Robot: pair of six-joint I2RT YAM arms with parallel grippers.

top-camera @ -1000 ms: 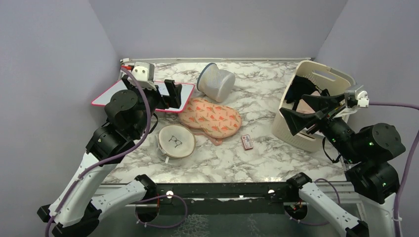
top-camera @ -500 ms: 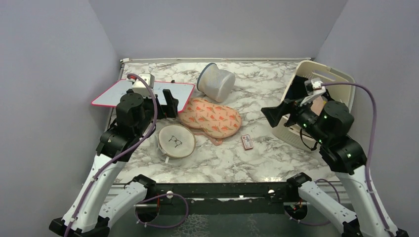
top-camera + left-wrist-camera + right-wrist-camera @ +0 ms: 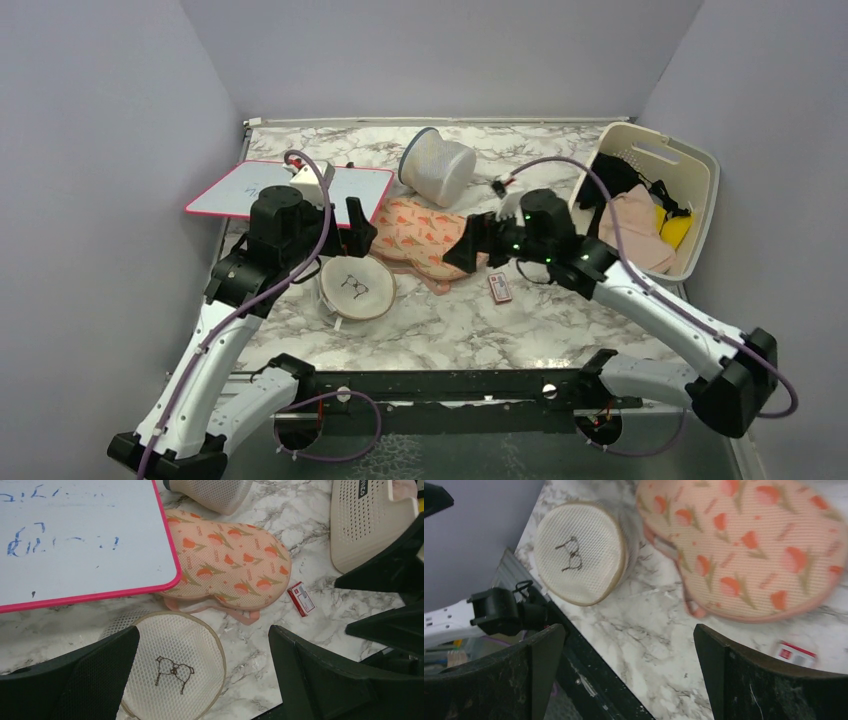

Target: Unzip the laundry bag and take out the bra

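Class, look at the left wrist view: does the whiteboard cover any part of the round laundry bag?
No: a strip of bare marble table shows between the whiteboard and the laundry bag.

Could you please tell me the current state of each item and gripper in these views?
laundry bag: looks closed, lying flat, printed face up.
left gripper: open, empty, above the laundry bag.
right gripper: open, empty.
mesh cylinder: tipped on its side.
basket: holding clothes.
whiteboard: lying flat, faint blue marks.

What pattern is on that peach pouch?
Orange tulip-like flowers on the peach pouch, clearest in the left wrist view.
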